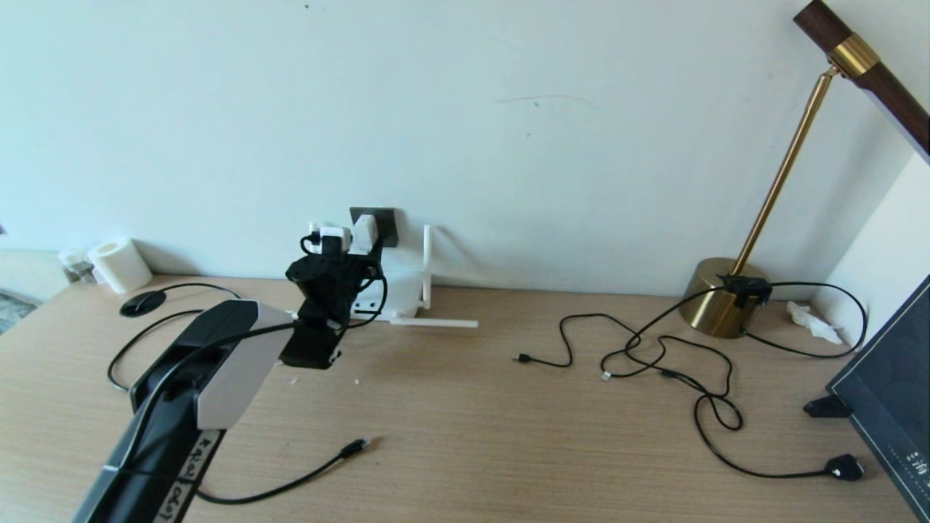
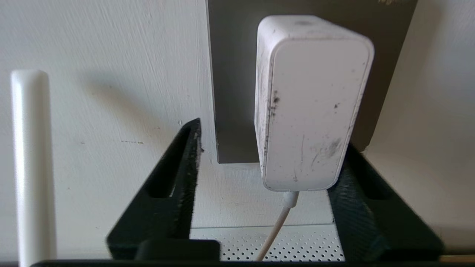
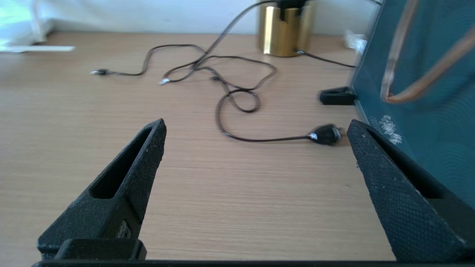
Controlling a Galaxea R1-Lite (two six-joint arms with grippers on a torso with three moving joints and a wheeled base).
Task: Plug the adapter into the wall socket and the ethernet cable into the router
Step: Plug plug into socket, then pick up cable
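The white adapter sits flat against the dark grey wall socket, its thin white cord hanging down over the router. My left gripper is open around it: one finger is right beside the adapter, the other stands well apart. In the head view the left gripper is up at the wall socket, with the router partly hidden behind the arm. The ethernet cable lies loose on the table's front. My right gripper hovers open over bare table.
A brass lamp base stands at the back right with thin black cables sprawled before it, one ending in a black plug. A dark panel stands at the right edge. A paper roll sits far left.
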